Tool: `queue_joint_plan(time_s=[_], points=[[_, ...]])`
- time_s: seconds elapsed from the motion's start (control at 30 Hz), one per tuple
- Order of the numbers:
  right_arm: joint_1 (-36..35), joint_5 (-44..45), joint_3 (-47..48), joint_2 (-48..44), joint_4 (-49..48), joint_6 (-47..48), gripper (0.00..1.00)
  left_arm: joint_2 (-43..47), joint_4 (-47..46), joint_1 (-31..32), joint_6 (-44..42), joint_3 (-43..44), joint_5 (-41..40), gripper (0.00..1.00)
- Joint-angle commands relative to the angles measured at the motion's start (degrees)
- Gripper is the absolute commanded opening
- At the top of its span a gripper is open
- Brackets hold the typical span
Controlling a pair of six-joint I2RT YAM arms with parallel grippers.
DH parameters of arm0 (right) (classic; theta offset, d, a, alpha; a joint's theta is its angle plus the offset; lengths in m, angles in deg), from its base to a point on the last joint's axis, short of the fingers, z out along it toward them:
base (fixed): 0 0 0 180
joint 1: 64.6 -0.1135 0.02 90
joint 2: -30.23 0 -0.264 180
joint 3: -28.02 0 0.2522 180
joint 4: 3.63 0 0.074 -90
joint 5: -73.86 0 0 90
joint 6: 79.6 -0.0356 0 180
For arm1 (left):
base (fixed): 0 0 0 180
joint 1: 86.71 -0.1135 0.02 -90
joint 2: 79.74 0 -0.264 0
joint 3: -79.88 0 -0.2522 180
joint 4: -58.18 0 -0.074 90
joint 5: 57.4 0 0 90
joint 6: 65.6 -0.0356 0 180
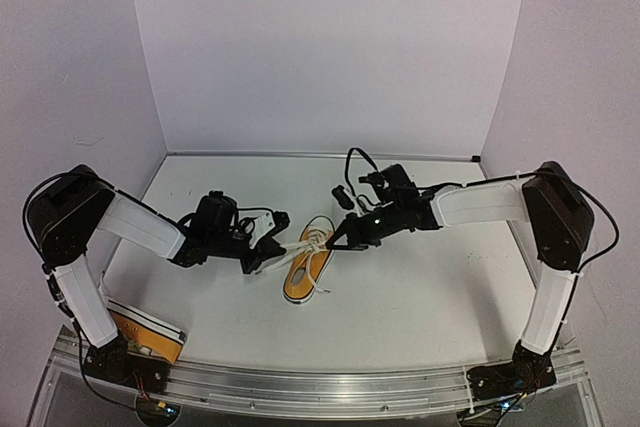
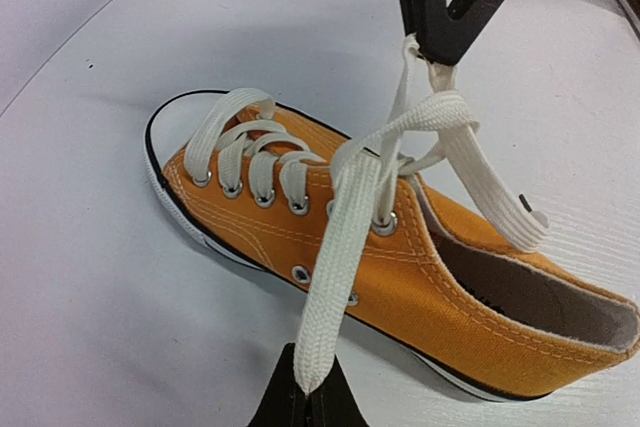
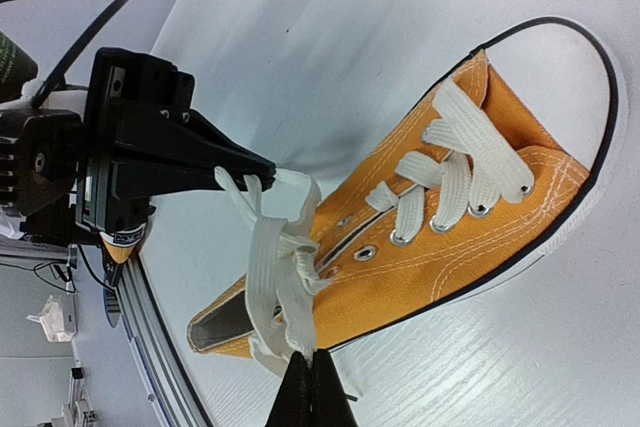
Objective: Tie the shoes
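- no text, brand, number or sign can be read in any of the three views.
- a small pale sticker [image 3: 121, 238] sits on the body of the left gripper [image 3: 262, 172], seen from the right wrist; its print is too small to make out.
- a green patch [image 3: 10, 59] at the left edge of that view carries marks that are too blurred to read.

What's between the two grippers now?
The crossed white laces of the shoe, one end in the left gripper, one in the right gripper; left wrist view.
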Motion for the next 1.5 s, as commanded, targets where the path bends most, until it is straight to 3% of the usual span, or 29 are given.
queue_joint_plan(time_s=[0.0,0.7,0.83,0.9,1.23,1.47], points=[[0.6,1.8,-0.9,-2.7,-0.4,0.0,0.0,2.9,1.5,-0.8,0.1,-0.7,-2.7,0.0],[3.2,4.7,-7.1,-5.7,-0.6,-0.1,0.0,2.7,3.9,-1.7,3.0,-0.7,-8.4,0.0],[4.1,4.9,-8.4,-6.7,-0.7,-0.1,0.0,1.7,7.9,-2.2,6.1,2.5,-10.3,0.0],[4.4,5.0,-8.9,-7.0,-0.6,-0.1,0.0,1.0,14.5,-2.3,9.1,6.2,-13.0,0.0],[5.8,5.4,-9.9,-6.8,-0.6,0.2,0.0,-1.2,29.6,-2.6,15.6,14.5,-14.0,0.0],[6.2,5.1,-10.3,-5.9,-0.7,0.6,0.0,-0.8,31.7,-2.6,17.2,14.1,-13.2,0.0]])
